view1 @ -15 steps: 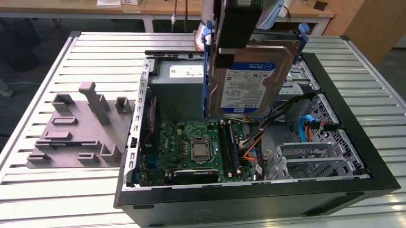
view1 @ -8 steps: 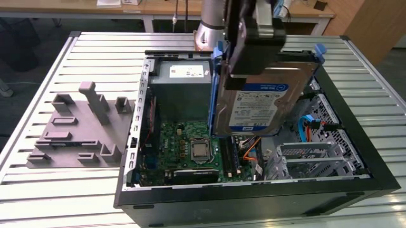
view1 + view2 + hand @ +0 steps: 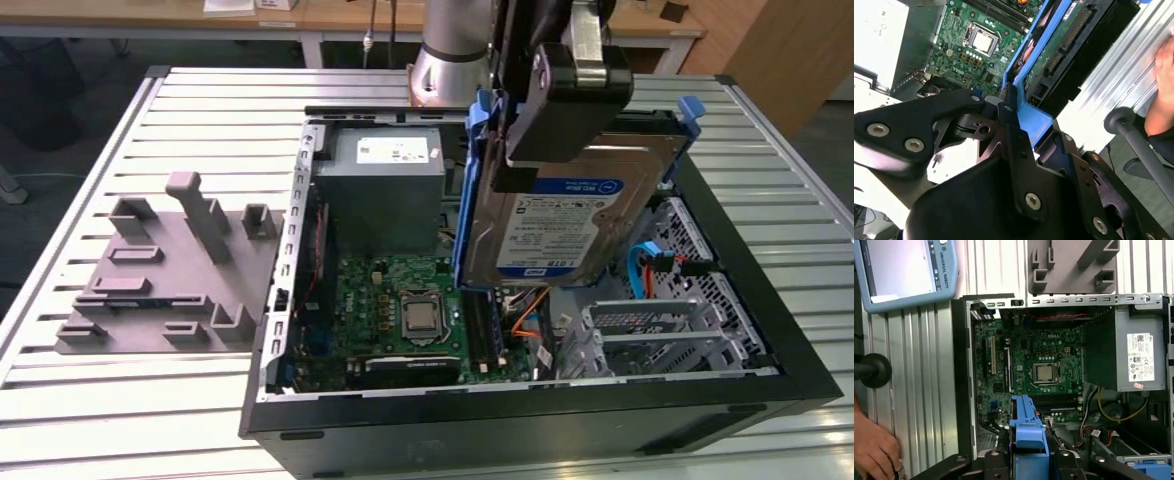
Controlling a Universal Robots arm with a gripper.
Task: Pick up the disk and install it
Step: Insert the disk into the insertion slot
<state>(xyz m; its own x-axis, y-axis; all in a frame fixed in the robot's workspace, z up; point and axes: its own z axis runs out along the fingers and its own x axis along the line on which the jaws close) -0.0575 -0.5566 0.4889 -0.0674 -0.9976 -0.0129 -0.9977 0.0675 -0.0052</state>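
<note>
The disk (image 3: 581,225), silver with a white-and-blue label, is framed by a blue carrier. It is held on edge, nearly upright, over the open case (image 3: 534,420).

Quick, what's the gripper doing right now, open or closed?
Gripper: closed on the disk, by its blue carrier, above the open computer case.

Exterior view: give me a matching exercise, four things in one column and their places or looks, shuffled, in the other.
1. disk
2. grey box
3. grey fixture
4. motherboard

A. green, flat on the floor of the case
B. on the table, outside the case
C. tilted above the open case, in a blue bracket
D. inside the case, with a white sticker

Pairs: 1-C, 2-D, 3-B, 4-A
</note>
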